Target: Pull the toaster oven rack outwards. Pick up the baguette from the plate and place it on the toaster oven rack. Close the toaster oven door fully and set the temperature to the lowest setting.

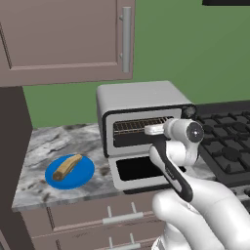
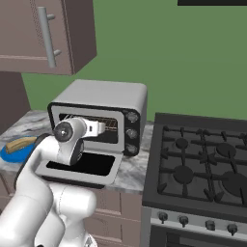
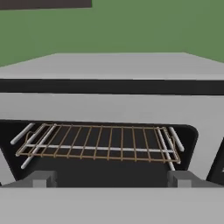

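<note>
The toaster oven [image 1: 141, 114] sits on the worktop [image 1: 49, 141], plate [image 1: 85, 175] (bearing the baguette [image 1: 67, 166]) to its left, stove [image 2: 202, 164] right.

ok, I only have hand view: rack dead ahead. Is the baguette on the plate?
Observer: Yes, the baguette lies on the plate, on the counter left of the oven.
Operator: Door?
Observer: The door is open, folded down flat in front of the cavity.
Operator: What's right of the oven?
Observer: A black stove, right beside it.
</note>
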